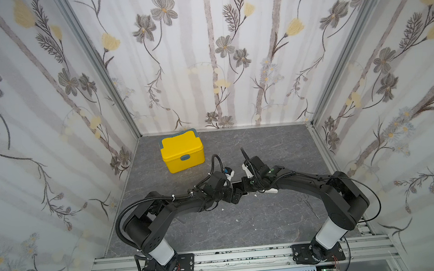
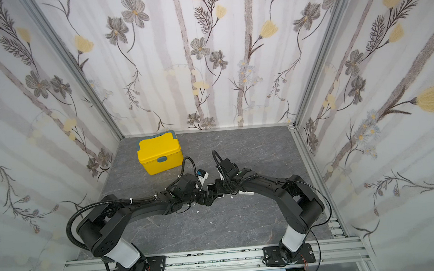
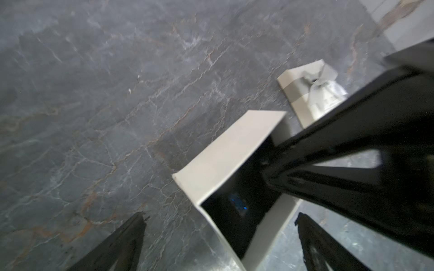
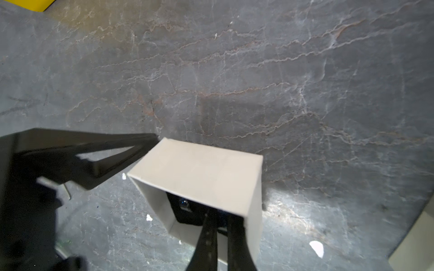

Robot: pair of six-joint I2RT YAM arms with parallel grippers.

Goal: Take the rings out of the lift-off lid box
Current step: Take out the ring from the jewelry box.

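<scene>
The white box [image 4: 199, 173] sits between spread left jaws, closed right jaws inside.

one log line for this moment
lid off, on table | right gripper shut, tips inside box | left gripper open, by box | rings unclear

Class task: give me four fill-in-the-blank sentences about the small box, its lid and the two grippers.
1. The bow-printed lid lies beside the white box, on the ___.
2. The right gripper, shut, reaches ___ the white box.
3. The left gripper has its jaws ___, one either side of the box.
4. The big closed box at the back is ___.
Missing words: table; into; open; yellow.
</scene>
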